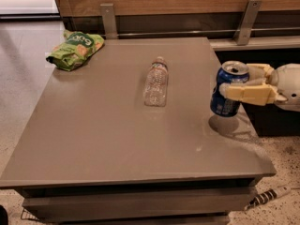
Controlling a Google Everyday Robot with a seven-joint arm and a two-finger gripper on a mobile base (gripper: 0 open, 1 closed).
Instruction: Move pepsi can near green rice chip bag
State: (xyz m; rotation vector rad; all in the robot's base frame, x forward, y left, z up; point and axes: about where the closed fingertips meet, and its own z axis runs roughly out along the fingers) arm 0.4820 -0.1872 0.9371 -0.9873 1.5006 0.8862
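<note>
The pepsi can [228,87] is dark blue with a silver top. It is upright and lifted a little above the right edge of the grey table [108,139], with its shadow below it. My gripper [234,81] comes in from the right and is shut on the can, one cream finger in front and one behind. The green rice chip bag [75,49] lies at the table's far left corner, far from the can.
A clear plastic bottle [156,81] lies on its side in the middle of the table, between can and bag. A wooden wall with metal brackets [108,18] runs behind. A power strip [269,196] lies on the floor at lower right.
</note>
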